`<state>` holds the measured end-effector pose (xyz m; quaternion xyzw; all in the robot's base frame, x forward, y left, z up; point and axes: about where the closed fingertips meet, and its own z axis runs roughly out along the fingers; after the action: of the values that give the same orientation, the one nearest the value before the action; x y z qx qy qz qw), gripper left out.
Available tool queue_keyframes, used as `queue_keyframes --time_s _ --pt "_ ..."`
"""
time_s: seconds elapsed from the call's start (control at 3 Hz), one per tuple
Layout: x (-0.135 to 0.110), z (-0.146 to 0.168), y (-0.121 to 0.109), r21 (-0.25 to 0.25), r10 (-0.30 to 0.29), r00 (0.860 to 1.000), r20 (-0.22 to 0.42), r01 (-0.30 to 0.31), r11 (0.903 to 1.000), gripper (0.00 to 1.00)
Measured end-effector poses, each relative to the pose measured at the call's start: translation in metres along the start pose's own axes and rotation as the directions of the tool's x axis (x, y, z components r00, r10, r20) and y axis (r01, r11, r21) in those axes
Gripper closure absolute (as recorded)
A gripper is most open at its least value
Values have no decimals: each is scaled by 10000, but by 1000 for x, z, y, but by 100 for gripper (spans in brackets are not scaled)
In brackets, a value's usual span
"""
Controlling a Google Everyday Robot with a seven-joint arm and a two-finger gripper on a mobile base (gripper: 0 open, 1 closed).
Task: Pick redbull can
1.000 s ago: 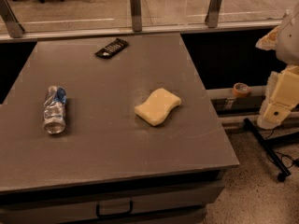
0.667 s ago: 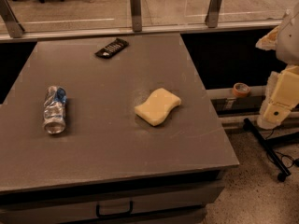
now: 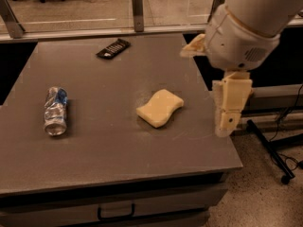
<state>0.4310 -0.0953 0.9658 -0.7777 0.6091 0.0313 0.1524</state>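
Silver with blue patches, the redbull can (image 3: 56,111) lies on its side near the bench's (image 3: 113,164) left edge. A black bar (image 3: 113,48) sits by the far edge, and a yellow sponge (image 3: 160,108) lies right of centre. The cream gripper (image 3: 230,108) hangs at the right edge, well apart from the can. It is open.

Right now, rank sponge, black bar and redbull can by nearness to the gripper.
1. sponge, centre, just left of the gripper hanging at right.
2. black bar, far back.
3. redbull can, far left.
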Motion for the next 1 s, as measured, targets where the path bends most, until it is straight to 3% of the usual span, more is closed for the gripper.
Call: queue_keyframes --time_s 0.33,0.67,1.0 --pt "-71 23 1 -701 -3266 9414 837 3325 9405 0" --pt "-133 36 9 -388 -5842 7986 1448 5945 8031 0" --pt "-142 33 9 -79 -6674 7312 1414 6749 7378 0"
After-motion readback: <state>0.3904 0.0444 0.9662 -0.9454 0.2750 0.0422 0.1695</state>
